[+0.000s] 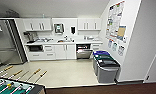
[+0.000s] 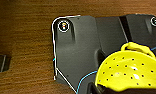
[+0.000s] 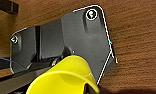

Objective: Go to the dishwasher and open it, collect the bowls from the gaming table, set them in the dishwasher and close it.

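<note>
Across the pale floor [image 1: 64, 72], the dishwasher [image 1: 83, 51] stands with its door part open under the worktop [image 1: 69, 42], between white cabinets [image 1: 65, 51]. Three lidded bins [image 1: 106, 67] sit near it along the wall; the gaming table [image 1: 14, 87] is close by. A yellow perforated bowl [image 2: 129, 72] shows at the left wrist, another yellow bowl [image 3: 66, 77] at the right; whether either pincer pinches one, I cannot tell.

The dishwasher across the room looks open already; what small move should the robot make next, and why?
Probably drive forward over the pale floor toward the dishwasher. Its door hangs open, it is far off, and a yellow bowl shows at the left wrist, another yellow bowl at the right.
</note>
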{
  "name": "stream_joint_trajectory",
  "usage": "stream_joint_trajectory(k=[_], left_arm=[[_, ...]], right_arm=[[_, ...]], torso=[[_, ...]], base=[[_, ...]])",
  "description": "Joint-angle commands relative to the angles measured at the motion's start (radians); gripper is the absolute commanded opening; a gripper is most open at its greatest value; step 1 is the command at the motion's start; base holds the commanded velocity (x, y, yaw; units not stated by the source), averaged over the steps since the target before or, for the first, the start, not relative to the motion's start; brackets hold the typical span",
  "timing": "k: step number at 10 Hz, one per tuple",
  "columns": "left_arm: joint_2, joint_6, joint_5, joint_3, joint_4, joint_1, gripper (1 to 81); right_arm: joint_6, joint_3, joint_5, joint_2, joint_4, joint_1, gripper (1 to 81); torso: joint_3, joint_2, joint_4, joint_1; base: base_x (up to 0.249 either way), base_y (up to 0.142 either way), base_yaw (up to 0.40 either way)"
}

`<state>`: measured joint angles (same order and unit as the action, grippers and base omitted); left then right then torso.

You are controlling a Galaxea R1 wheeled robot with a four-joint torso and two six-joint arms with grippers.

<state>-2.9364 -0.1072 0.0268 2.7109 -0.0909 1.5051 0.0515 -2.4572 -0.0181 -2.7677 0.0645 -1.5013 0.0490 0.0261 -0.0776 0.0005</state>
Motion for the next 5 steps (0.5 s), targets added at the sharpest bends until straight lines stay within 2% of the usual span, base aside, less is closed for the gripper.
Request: stream_joint_trajectory(k=[1,5], left_arm=[[0.014,0.001,-0.051,0.003,-0.01,-0.05,1.0],[0.012,0.001,-0.048,0.003,-0.01,-0.05,1.0]], right_arm=[[-0.004,0.003,-0.054,0.021,-0.008,0.052,1.0],[-0.004,0.003,-0.054,0.021,-0.008,0.051,1.0]], torso=[[0.0,0.0,0.0,0.0],[0.0,0.0,0.0,0.0]], base=[[0.181,0.0,0.0],[0.184,0.0,0.0]])
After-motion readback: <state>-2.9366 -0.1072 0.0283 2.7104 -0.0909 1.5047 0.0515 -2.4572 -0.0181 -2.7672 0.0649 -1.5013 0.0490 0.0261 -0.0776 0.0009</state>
